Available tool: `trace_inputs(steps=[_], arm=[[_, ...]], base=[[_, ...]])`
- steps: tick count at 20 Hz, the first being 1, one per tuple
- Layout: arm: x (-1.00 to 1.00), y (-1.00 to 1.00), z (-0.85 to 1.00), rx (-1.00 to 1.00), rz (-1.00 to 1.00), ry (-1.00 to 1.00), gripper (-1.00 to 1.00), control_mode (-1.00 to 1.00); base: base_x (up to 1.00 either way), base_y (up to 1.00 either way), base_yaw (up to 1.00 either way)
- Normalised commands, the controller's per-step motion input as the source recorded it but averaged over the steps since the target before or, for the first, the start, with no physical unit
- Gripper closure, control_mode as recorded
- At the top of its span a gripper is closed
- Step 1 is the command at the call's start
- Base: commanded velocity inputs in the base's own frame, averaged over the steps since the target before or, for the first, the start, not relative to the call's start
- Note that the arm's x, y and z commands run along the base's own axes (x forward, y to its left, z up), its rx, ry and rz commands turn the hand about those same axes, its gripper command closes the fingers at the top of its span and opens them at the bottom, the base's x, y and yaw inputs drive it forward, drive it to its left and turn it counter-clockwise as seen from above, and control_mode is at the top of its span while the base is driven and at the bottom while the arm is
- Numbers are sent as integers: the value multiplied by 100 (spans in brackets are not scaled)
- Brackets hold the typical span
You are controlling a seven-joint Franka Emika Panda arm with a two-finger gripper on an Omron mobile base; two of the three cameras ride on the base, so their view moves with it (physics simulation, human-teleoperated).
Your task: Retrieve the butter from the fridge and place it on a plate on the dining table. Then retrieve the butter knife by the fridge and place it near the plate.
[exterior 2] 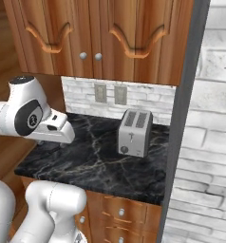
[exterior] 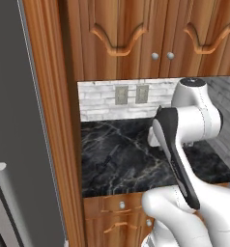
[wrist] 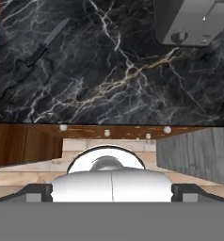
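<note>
1. Gripper (wrist: 112, 192) jaws stand spread to their full width and hold nothing. It hangs above the front edge of the counter (exterior 2: 100, 161), looking down on it.
2. That open, empty pose suits a reach, and I judge the butter knife (wrist: 44, 43) to be the target.
3. Dark and slim, the knife lies flat and aslant toward the counter's back left corner, the end nearest the fridge (exterior: 15, 120). It blends into the stone.
4. At the back right corner a toaster (exterior 2: 134, 133) stands upright, well apart from the knife.
5. Black stone with white veins forms the countertop, with wooden drawers beneath.
6. Wooden wall cabinets (exterior: 136, 34) hang above a pale brick backsplash with two outlets (exterior 2: 110, 94).
</note>
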Motion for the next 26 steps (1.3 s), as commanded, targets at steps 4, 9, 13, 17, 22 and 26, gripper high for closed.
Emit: trace_inputs(steps=[4,9,13,17,22,26], arm=[[42,54,-29,8,-23,-4,-100,-100],[47,59,-22,13,-37,0,-100,-100],[51,36,-35,15,-21,0,-100,-100],[39,17,-42,2,-6,2,-100,-100],[78,18,-32,0,0,17,-100,-100],[72,26,-54,0,0,15,-100,-100]], base=[[0,0,0],[0,0,0],[0,0,0],[0,0,0],[0,0,0],[0,0,0]])
